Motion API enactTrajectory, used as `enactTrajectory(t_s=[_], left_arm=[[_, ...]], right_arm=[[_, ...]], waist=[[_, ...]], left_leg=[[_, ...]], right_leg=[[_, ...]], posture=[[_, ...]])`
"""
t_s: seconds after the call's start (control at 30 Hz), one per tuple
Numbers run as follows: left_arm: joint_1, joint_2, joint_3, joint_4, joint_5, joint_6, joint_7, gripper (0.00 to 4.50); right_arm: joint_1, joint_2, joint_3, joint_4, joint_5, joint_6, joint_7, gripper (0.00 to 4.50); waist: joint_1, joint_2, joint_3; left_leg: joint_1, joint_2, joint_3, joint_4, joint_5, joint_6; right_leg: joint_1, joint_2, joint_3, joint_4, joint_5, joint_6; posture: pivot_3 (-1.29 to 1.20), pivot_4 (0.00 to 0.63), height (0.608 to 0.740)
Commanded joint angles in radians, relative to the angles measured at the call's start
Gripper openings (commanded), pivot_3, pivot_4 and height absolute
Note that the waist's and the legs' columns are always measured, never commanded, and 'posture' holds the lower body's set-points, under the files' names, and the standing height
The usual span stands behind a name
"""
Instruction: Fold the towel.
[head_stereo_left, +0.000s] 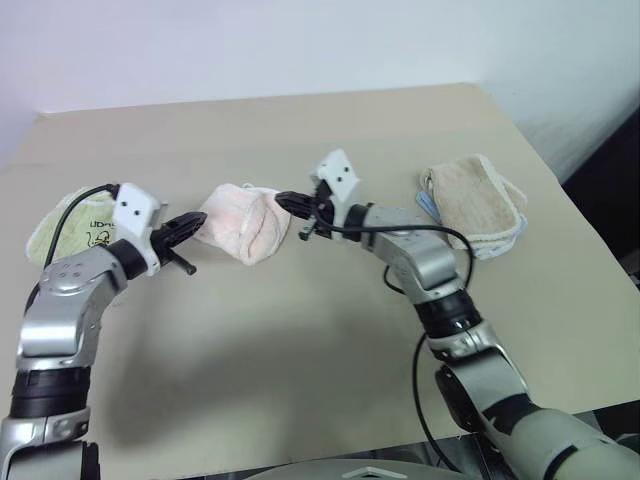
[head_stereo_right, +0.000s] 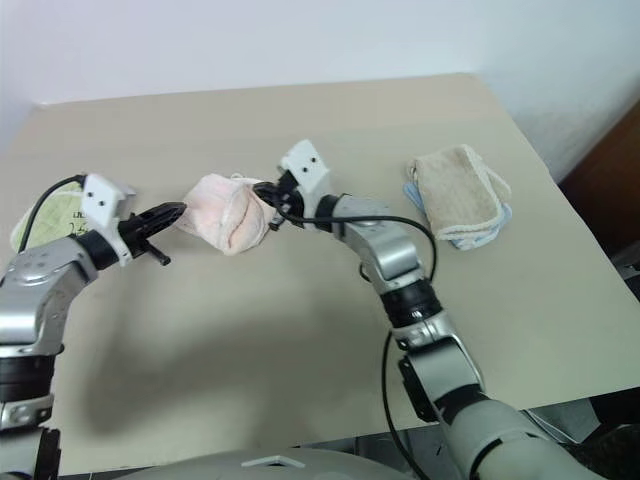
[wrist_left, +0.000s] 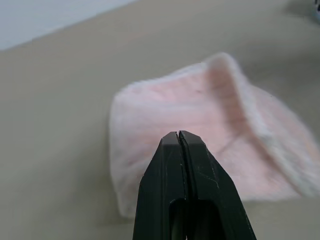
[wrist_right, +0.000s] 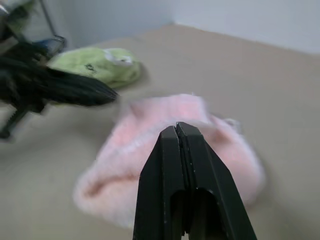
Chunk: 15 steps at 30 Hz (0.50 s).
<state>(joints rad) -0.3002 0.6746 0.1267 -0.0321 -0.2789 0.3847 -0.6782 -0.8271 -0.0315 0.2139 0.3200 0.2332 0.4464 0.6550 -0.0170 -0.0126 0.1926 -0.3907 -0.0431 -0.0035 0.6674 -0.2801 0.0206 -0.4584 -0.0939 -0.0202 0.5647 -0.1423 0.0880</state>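
Observation:
The towel (head_stereo_left: 245, 222) is a pale pink terry bundle, folded over on itself, lying mid-table. My left gripper (head_stereo_left: 197, 223) is shut, its tip at the towel's left edge. From the other side my right gripper (head_stereo_left: 283, 203) is also shut, with its tip above the towel's right edge. In the left wrist view the closed fingers (wrist_left: 179, 134) hold nothing and the towel (wrist_left: 210, 130) lies just beyond them. The right wrist view shows the same: closed, empty fingers (wrist_right: 176, 125) in front of the towel (wrist_right: 150, 150), with the left gripper (wrist_right: 107, 95) beyond it.
A light green towel (head_stereo_left: 70, 230) with dark lettering lies at the table's left, behind my left arm. A cream folded towel (head_stereo_left: 475, 200) with blue trim sits at the right. The beige table (head_stereo_left: 300, 340) stretches bare toward me.

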Motion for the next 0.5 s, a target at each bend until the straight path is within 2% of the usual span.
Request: enactTrajectory(t_s=[0.03,0.17,0.27,0.33,0.5], left_arm=[[-0.037,-0.023,-0.085,0.099,0.124,-0.068,0.055,0.04],[-0.093,-0.069,-0.168,0.228,0.205,-0.108,0.074,0.04],[-0.108,-0.085,-0.167,0.258,0.212,-0.122,0.076,0.04],[-0.108,-0.096,-0.129,0.236,0.175,-0.127,0.064,0.04],[-0.114,-0.141,0.075,0.070,-0.105,-0.023,0.006,0.04]], right_arm=[[-0.062,0.044,-0.012,0.150,-0.012,-0.018,-0.006,0.00],[-0.104,0.072,0.042,0.369,-0.113,-0.080,-0.025,0.00],[-0.120,0.082,0.033,0.438,-0.136,-0.106,-0.034,0.00],[-0.117,0.077,0.024,0.439,-0.139,-0.118,-0.026,0.00],[-0.077,0.038,-0.029,0.286,-0.097,-0.129,-0.001,0.00]], waist=[[0.000,0.000,0.000],[0.004,0.000,0.000],[-0.002,0.001,-0.001],[-0.001,0.001,-0.001],[-0.001,0.000,-0.001]], left_leg=[[0.000,0.000,0.000,0.000,0.000,0.000],[-0.001,0.000,0.000,-0.001,0.000,0.000],[0.000,-0.002,0.000,0.000,0.000,0.000],[0.001,-0.002,0.000,0.000,0.000,-0.001],[0.000,-0.001,-0.001,0.000,0.001,-0.002]], right_leg=[[0.000,0.000,0.000,0.000,0.000,0.000],[-0.001,0.000,0.000,0.003,0.000,0.000],[-0.001,-0.001,0.000,0.004,0.000,0.000],[-0.001,-0.001,0.001,0.006,0.000,0.000],[-0.004,-0.002,0.001,0.010,0.000,0.000]], posture=[[0.00,0.150,0.731],[0.00,0.150,0.731],[0.00,0.150,0.731],[0.00,0.150,0.731],[0.00,0.150,0.731]])
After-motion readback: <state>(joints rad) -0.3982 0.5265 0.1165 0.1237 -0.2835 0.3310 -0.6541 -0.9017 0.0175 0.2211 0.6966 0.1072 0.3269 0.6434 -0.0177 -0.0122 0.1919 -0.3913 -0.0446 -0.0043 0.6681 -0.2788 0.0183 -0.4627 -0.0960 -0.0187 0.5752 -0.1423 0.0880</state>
